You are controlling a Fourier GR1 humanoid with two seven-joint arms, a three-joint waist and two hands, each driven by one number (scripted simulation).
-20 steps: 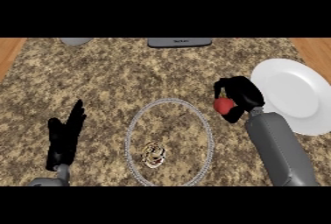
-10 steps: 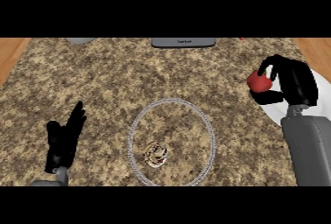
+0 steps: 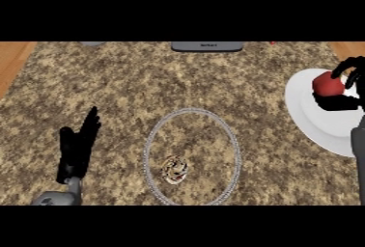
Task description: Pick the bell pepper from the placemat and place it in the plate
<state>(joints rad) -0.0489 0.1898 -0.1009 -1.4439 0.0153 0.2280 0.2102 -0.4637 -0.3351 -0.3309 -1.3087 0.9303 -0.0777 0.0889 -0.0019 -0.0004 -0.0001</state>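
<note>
The tabletop [image 3: 128,82] looks like speckled polished granite, edged by wood, and the plate [image 3: 314,120] on it like smooth white ceramic.

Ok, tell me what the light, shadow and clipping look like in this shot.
Head view: flat, even light on the counter; white plate bright but without glare; right robot hand hides part of the pepper and is cut by the right edge; left robot hand reads as a dark shape.
</note>
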